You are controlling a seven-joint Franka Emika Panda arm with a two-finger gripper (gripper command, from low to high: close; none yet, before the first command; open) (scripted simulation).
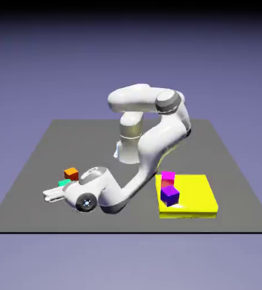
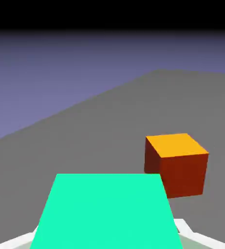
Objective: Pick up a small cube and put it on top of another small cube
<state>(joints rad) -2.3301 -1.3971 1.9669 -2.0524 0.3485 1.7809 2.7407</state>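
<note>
1 orange cube (image 2: 175, 165) near green cube (image 2: 107, 211) in tool (image 2: 107, 238).

A flat dark grey rectangular bench (image 1: 212, 147) carries a broad yellow square slab (image 1: 198, 195) and a small orange cube (image 1: 71, 174), well apart, directly on its surface

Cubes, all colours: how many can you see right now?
4. Green cube between the end effector's fingers; orange cube on the table near it; magenta cube and purple cube at the yellow slab. The arm may hide more.
</note>
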